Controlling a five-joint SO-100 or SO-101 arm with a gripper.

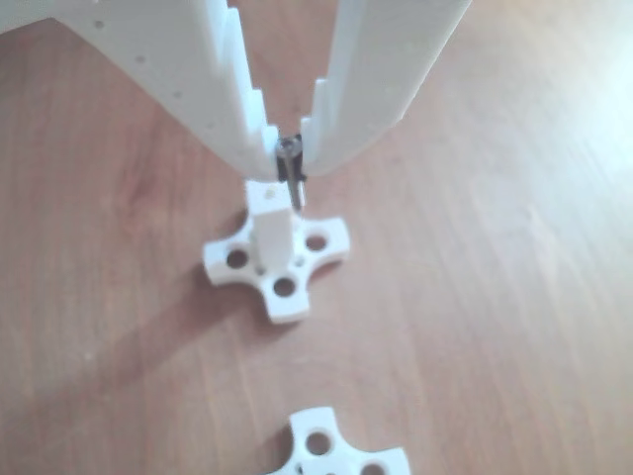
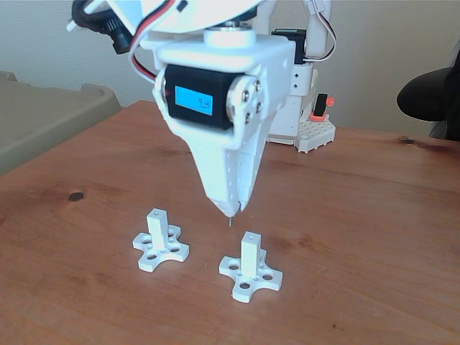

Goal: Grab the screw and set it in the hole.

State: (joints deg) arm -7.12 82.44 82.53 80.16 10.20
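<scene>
on the wooden table (image 2: 374,215) before you, a white post (image 2: 157,228) stands at left in the fixed view, your gripper (image 2: 231,212) hangs pinching the screw (image 1: 290,173) tip-down, and right of it rises the post whose hole (image 2: 249,235) sits open.

A: What sort of place is my arm working in?
B: A home room, I judge: a wooden table (image 2: 374,215), a plain pale wall (image 2: 388,65) behind, and a dark chair (image 2: 430,97) at the table's right edge.
</scene>
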